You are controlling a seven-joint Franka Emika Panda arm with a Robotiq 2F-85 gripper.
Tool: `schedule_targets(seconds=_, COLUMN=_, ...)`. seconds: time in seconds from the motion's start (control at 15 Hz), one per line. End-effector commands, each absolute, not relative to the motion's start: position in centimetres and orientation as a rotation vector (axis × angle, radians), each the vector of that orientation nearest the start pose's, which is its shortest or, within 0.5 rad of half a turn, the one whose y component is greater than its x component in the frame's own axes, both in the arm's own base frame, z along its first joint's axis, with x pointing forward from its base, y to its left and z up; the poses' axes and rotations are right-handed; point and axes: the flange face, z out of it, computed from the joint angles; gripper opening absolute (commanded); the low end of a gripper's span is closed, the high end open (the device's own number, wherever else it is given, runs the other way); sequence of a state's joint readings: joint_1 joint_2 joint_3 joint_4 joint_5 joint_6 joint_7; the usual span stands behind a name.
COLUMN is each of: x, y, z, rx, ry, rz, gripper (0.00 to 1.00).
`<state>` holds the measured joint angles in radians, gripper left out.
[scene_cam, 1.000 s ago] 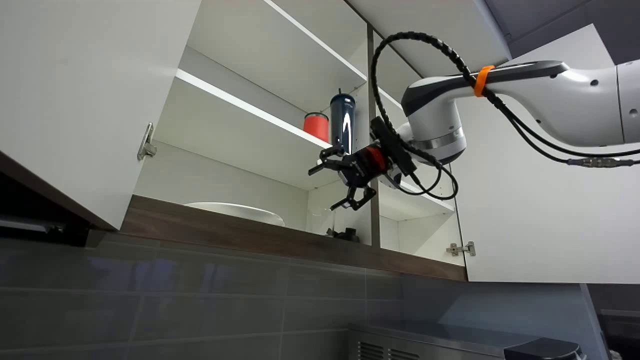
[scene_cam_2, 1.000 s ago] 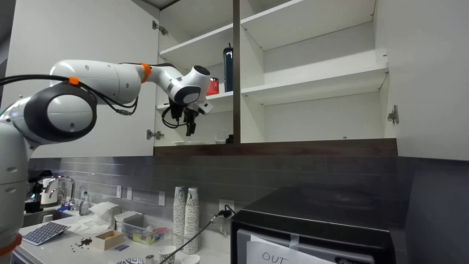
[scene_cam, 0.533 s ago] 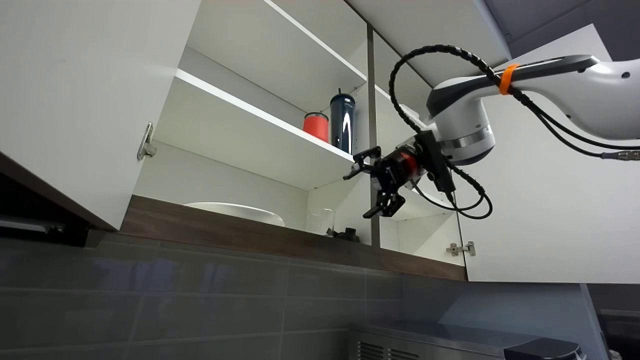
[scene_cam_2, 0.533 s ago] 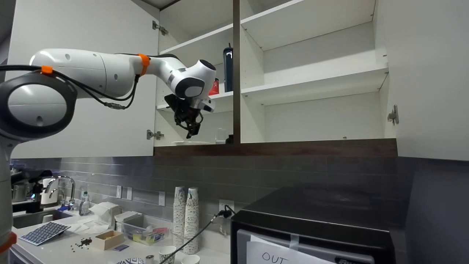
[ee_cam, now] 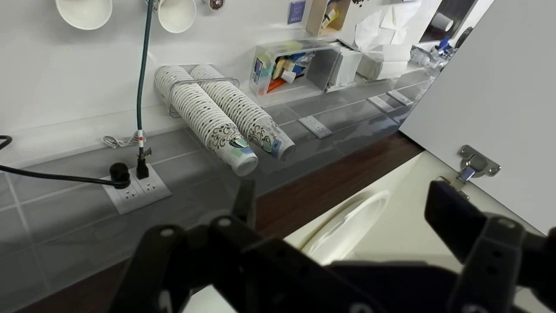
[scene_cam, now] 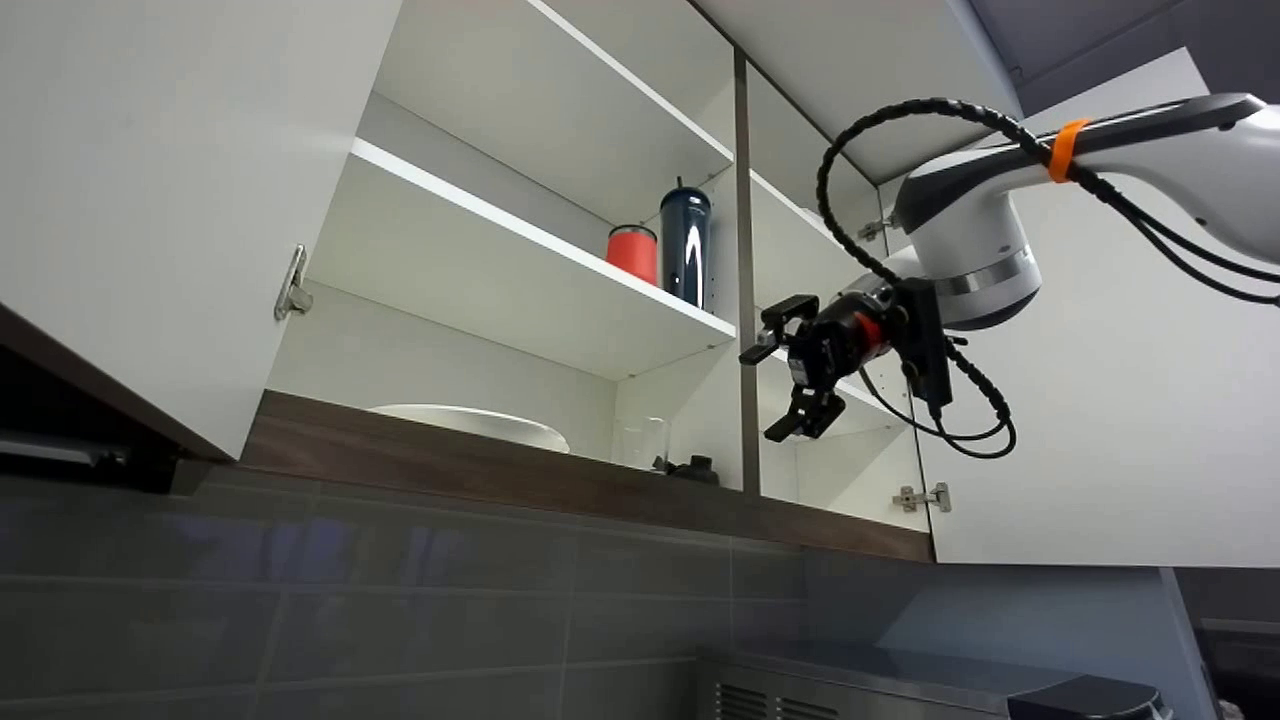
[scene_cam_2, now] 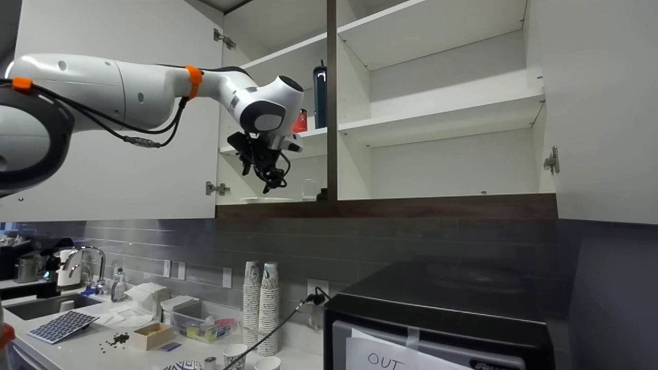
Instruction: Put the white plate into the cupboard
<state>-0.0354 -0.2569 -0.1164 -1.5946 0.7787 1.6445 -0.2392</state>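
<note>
Overhead, a white wall cupboard (scene_cam_2: pixel 447 77) of two compartments, with doors (scene_cam_2: pixel 601 118) swung open at both ends, a brown-fronted divider (scene_cam_2: pixel 332 113) and a wood-toned bottom edge (scene_cam: pixel 500 476). Below, in an exterior view, a white countertop (scene_cam_2: pixel 77 357). In front of the cupboard, a white Franka arm (scene_cam_2: pixel 154 95) with orange straps (scene_cam_2: pixel 194 82). Lower right in that same view, a boxy black appliance (scene_cam_2: pixel 437 293) with a taped-on sheet (scene_cam_2: pixel 390 352) lettered OUT; to its left, two tall stacks of patterned paper cups (scene_cam_2: pixel 252 306). At the arm's end, a black Robotiq gripper (scene_cam: pixel 764 395) with fingers (ee_cam: pixel 454 217) spread wide from each other. In both exterior views, on the cupboard floor left of the divider, the round white plate (scene_cam: pixel 470 424), apart from the gripper; in the wrist view, visible beyond the fingers. On the shelf (scene_cam: pixel 500 270) above, close to the divider, a tall dark blue tumbler (scene_cam: pixel 686 245), upright, and just beside it a shorter red cup (scene_cam: pixel 632 253) with a dark rim. Back at plate level, between plate and divider, a clear drinking glass (scene_cam: pixel 643 442) and, next to it, dark clutter (scene_cam: pixel 692 470), too small to name. On the doors, metal hinges (scene_cam: pixel 293 285).
</note>
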Motion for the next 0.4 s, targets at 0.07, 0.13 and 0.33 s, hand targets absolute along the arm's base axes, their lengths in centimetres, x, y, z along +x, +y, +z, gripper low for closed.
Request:
schedule_targets(seconds=0.07, x=46.57, y=-1.25, z=78.22, rx=-2.339, ry=-0.185, rz=-0.551, gripper=1.00)
schedule_targets(seconds=0.13, x=46.54, y=-1.24, z=78.22, rx=-2.339, ry=-0.186, rz=-0.551, gripper=1.00)
schedule_targets(seconds=0.33, x=46.54, y=-1.24, z=78.17, rx=-2.339, ry=-0.189, rz=-0.552, gripper=1.00)
